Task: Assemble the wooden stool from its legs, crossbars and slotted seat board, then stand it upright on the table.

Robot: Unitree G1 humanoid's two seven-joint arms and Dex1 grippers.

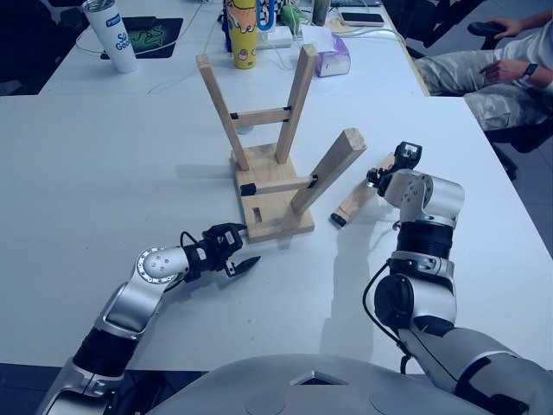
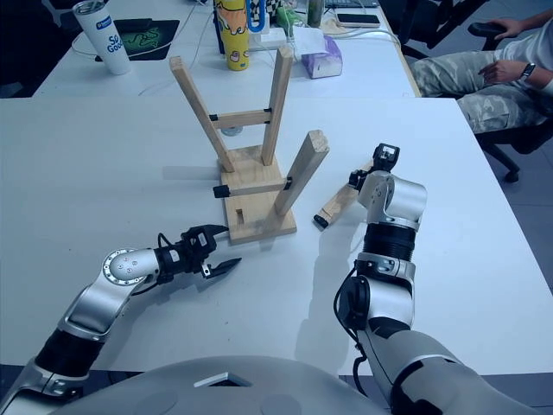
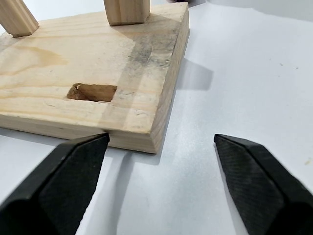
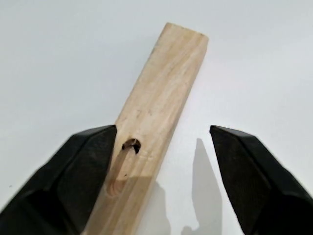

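The slotted seat board [image 1: 275, 210] lies flat on the white table with three legs [image 1: 296, 102] standing up from it and two crossbars [image 1: 263, 115] between them. One slot [image 3: 92, 92] near the board's front corner is empty. My left gripper [image 1: 251, 245] is open just in front of that corner, one finger [image 3: 58, 186] close to the board's edge. A loose leg [image 1: 357, 200] lies on the table to the right of the stool. My right gripper [image 4: 164, 128] hangs open over its far end, the leg [image 4: 161, 88] lying between the fingers.
Beyond a seam, a second table holds a tumbler [image 1: 112, 35], a yellow cup [image 1: 244, 35] and a tissue pack [image 1: 333, 56]. A person sits at the back right. Bare tabletop stretches left of the stool and along the front edge.
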